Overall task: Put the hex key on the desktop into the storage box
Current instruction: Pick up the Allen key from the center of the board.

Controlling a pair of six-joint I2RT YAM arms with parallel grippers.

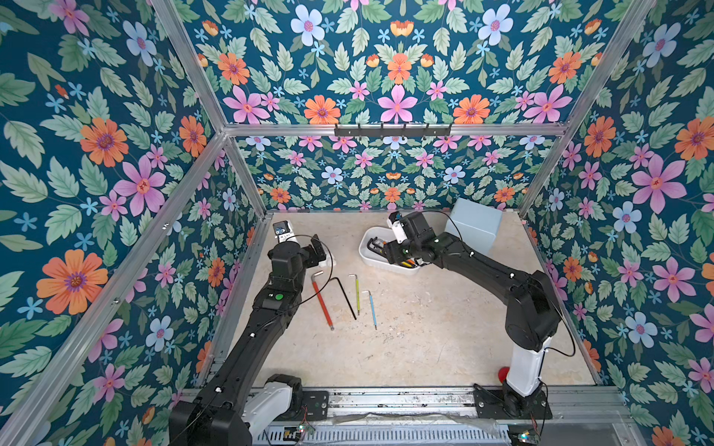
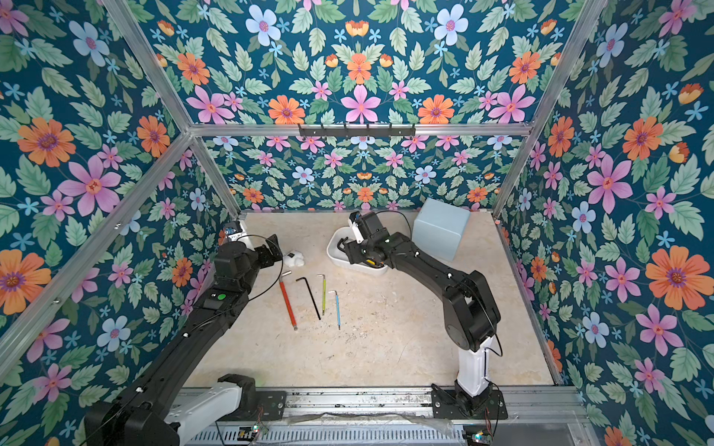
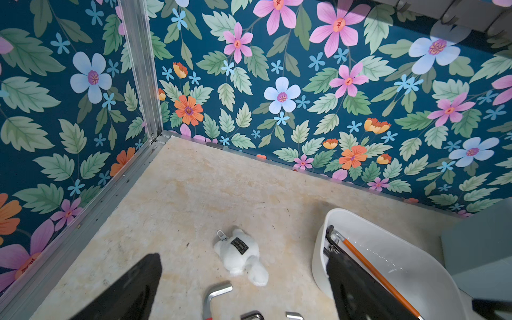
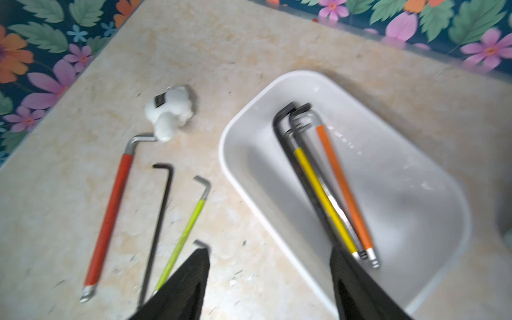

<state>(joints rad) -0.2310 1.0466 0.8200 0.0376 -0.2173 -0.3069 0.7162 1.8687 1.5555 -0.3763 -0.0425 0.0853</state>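
Nearest the lens in the right wrist view, the right claw (image 4: 268,252) shows two black fingers spread wide with nothing between them: open and empty, hanging over one end of the storage box (image 4: 238,119). Box contents, somewhat blurred: orange-sleeved hex key (image 4: 345,188), yellow-sleeved hex key (image 4: 324,198), at least two black keys (image 4: 278,119), and what may be a bare steel shaft among them. All lie lengthwise on the box floor, bends bunched at the end away from the claw. Left out on the table (image 1: 425,340), in both top views, we count four more in a row between the arms: red hex key (image 1: 323,303), black hex key (image 1: 347,297), green hex key (image 1: 357,295), blue hex key (image 1: 372,311). None touches the box. We reckon the job roughly half done, four keys to go, with the blue one lying closest to the right claw. Left claw (image 1: 318,251) hangs beyond the red key's bend, fingers wide apart in its wrist view, gripping nothing. White plush toy (image 3: 241,255) sits on the table just beside that bend; not part of the job, as we read it. Pale blue cube box (image 1: 473,228) stands to the right of the storage box, near it; we cannot see into it from any view, so its contents go unrecorded. Thin keys lying flat on the stone-patterned table: we expect each pick to need the fingers right down at the surface.
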